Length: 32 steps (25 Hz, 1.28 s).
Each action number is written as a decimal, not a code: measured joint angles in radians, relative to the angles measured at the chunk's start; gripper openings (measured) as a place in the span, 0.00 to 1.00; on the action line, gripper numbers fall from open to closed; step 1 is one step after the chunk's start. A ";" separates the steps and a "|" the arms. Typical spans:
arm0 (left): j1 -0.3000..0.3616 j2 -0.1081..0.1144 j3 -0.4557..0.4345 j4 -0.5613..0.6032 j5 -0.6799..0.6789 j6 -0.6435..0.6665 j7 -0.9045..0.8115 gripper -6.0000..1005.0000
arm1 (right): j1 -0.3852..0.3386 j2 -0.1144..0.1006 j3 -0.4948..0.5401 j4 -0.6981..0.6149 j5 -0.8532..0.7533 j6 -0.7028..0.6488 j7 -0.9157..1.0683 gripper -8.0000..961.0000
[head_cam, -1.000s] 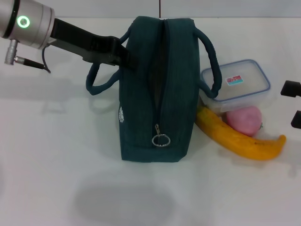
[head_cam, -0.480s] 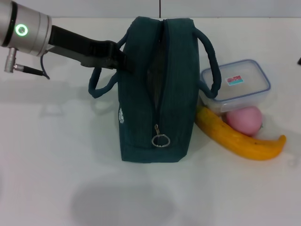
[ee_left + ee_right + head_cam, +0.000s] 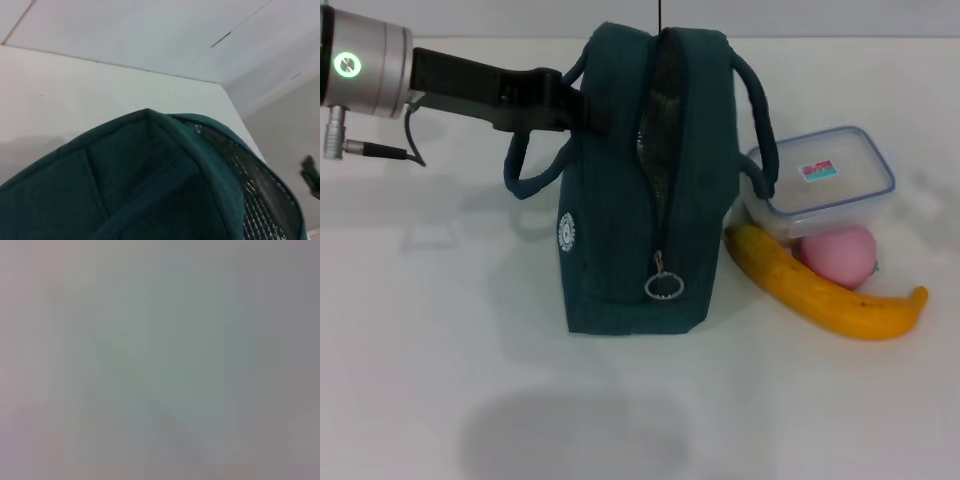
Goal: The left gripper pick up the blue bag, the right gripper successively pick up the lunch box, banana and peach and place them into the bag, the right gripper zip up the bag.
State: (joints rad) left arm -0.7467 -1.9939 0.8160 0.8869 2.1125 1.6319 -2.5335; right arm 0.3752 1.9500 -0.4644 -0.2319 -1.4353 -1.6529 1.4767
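The blue bag (image 3: 620,200) stands on the white table with its top zip open, and its ring pull (image 3: 663,286) hangs on the near end. My left gripper (image 3: 578,108) is shut on the fabric of the bag's upper left side. The bag is tipped up a little on that side. The lower part of the left wrist view is mostly filled by the bag's fabric (image 3: 140,180) and its silver lining (image 3: 260,200). To the bag's right lie the clear lunch box (image 3: 830,180), the pink peach (image 3: 838,255) and the banana (image 3: 820,295). My right gripper is out of view.
The bag's right handle (image 3: 767,130) hangs over the lunch box's near corner. The banana's end touches the bag's lower right side. White table (image 3: 440,350) stretches in front and to the left. The right wrist view is a blank grey blur.
My left gripper has tipped the bag a little, so its mouth gaped wider. The right gripper, at the right edge one second ago, has left the view.
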 joint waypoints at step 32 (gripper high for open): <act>0.008 -0.037 0.012 -0.002 0.021 -0.032 0.117 0.05 | 0.170 0.076 0.110 0.264 0.000 0.538 0.073 0.80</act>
State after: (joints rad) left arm -0.7386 -2.0313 0.8284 0.8846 2.1339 1.5997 -2.4160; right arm 0.5452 2.0258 -0.3543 0.0321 -1.4349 -1.1149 1.5494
